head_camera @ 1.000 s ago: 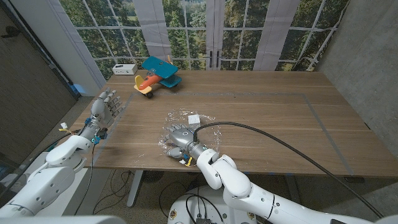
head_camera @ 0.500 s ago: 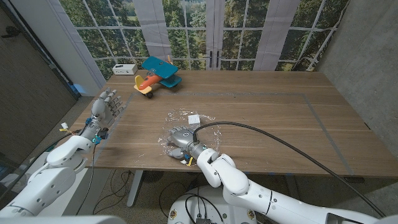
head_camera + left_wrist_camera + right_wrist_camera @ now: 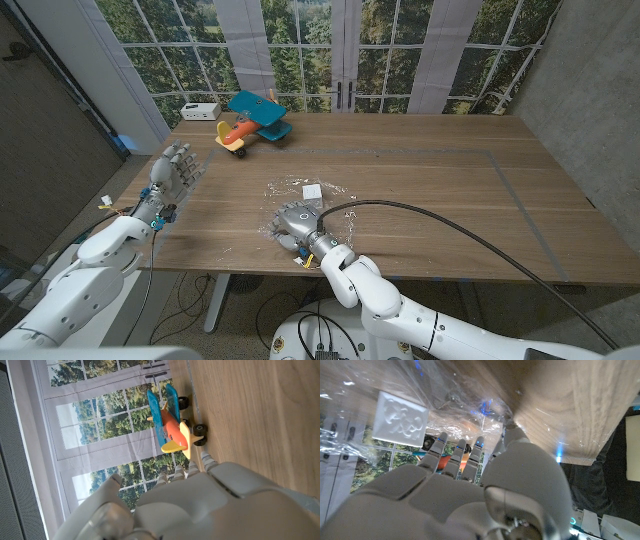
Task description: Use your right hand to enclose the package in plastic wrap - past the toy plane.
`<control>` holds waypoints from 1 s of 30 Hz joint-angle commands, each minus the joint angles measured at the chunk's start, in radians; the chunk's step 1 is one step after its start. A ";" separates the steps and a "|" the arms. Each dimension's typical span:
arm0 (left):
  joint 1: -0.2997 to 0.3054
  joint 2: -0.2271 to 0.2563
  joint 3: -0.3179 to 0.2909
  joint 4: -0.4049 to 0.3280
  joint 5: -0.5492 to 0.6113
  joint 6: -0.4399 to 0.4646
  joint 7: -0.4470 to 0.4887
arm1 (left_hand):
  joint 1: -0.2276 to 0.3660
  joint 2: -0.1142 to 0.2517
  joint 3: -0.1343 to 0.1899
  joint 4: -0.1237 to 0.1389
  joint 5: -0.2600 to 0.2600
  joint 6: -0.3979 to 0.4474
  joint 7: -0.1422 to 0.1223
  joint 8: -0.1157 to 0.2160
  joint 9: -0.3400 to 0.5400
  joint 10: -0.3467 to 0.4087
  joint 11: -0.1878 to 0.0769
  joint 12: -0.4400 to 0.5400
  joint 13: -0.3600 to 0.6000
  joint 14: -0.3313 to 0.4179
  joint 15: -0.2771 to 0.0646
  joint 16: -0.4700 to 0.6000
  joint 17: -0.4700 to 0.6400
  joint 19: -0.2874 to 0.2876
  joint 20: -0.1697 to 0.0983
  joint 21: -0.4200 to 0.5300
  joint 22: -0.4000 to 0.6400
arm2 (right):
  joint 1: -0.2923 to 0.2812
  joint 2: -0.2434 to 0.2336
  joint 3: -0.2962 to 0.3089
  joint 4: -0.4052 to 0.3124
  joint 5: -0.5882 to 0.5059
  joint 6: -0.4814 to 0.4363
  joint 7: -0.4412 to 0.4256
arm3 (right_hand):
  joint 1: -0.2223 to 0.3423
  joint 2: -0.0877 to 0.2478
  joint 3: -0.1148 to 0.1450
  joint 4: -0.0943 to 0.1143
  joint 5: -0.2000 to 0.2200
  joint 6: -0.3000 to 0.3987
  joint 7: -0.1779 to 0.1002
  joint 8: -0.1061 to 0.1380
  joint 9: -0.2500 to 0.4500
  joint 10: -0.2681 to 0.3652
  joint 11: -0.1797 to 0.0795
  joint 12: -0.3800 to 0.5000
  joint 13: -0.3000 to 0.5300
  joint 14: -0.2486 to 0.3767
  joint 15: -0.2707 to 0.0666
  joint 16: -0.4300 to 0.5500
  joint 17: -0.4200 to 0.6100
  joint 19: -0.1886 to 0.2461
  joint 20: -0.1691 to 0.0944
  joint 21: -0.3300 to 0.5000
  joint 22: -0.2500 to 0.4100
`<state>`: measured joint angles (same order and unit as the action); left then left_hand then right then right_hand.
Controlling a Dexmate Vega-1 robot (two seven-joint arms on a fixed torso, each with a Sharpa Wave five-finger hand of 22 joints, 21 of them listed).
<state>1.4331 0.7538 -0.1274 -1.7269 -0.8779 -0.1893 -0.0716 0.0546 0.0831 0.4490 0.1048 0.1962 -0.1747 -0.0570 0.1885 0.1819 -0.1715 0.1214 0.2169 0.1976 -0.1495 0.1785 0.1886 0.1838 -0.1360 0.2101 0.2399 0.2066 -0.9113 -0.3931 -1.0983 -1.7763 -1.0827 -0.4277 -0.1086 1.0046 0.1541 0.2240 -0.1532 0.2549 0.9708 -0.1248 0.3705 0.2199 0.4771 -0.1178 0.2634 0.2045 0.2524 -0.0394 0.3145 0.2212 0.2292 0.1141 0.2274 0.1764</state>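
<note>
The right hand (image 3: pixel 296 221) rested on crinkled clear plastic wrap (image 3: pixel 283 208), fingers spread toward the small white square package (image 3: pixel 312 190) mid-table, nearer than the blue-and-orange toy plane (image 3: pixel 253 119). It should gather film and fold it far over the package.

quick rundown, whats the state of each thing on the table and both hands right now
package: small, white, lying flat on the plastic wrap, not yet enclosed
plastic wrap: crinkled, spread on the table under the package
right robot hand: on the near part of the wrap, fingers toward the package; grip unclear
left robot hand: raised at the table's left edge, fingers apart, holding nothing
toy plane: upright on its wheels, far side
white box: sitting beside the plane
</note>
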 commanded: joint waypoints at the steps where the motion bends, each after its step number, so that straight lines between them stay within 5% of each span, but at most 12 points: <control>1: -0.007 -0.004 0.010 -0.001 0.002 0.004 0.003 | -0.007 -0.002 -0.001 0.004 0.003 -0.069 -0.003 0.001 0.003 -0.026 0.003 -0.005 0.002 -0.007 0.003 0.000 0.002 -0.006 0.003 0.000 0.005 | -0.035 0.014 0.040 0.059 0.114 0.060 -0.301 | 0.013 0.004 0.007 0.004 -0.006 0.040 0.030 0.006 -0.001 0.024 -0.002 0.010 0.002 0.019 -0.078 0.012 0.004 0.018 -0.003 0.006 0.003; 16: -0.032 -0.013 0.038 0.014 0.004 -0.009 -0.007 | -0.007 -0.003 -0.002 0.005 0.003 -0.069 -0.002 0.001 0.003 -0.025 0.002 -0.005 0.002 -0.007 0.003 0.001 0.002 -0.006 0.003 0.000 0.005 | -0.065 0.018 0.083 0.067 0.191 0.067 -0.503 | 0.022 0.008 0.010 0.005 -0.017 0.057 0.047 0.012 -0.003 0.049 0.001 0.010 0.003 0.041 -0.089 0.026 0.008 0.032 -0.004 0.006 0.002; 30: -0.069 -0.012 0.069 0.034 0.000 -0.007 -0.012 | -0.006 -0.002 -0.002 0.005 0.004 -0.070 -0.002 0.001 0.003 -0.024 0.003 -0.004 0.002 -0.005 0.004 0.001 0.001 -0.005 0.003 0.001 0.005 | -0.050 0.073 0.102 0.133 0.215 0.037 -0.683 | 0.028 0.006 0.018 0.005 -0.022 0.061 0.055 0.015 -0.003 0.060 0.001 0.008 0.003 0.052 -0.093 0.024 0.005 0.037 -0.001 0.004 0.002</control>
<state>1.3890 0.7425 -0.0801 -1.7072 -0.8749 -0.1954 -0.0797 0.0546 0.0831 0.4491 0.1047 0.1962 -0.1747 -0.0571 0.1885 0.1819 -0.1715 0.1214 0.2169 0.1975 -0.1495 0.1784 0.1887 0.1838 -0.1377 0.2085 0.2399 0.2066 -0.9724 -0.3552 -1.0110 -1.6857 -0.8894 -0.3684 -0.6741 1.0272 0.1578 0.2338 -0.1463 0.2396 1.0131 -0.0926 0.3779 0.2110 0.5240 -0.1175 0.2701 0.2047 0.2931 -0.0410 0.3368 0.2258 0.2522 0.1126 0.2274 0.1766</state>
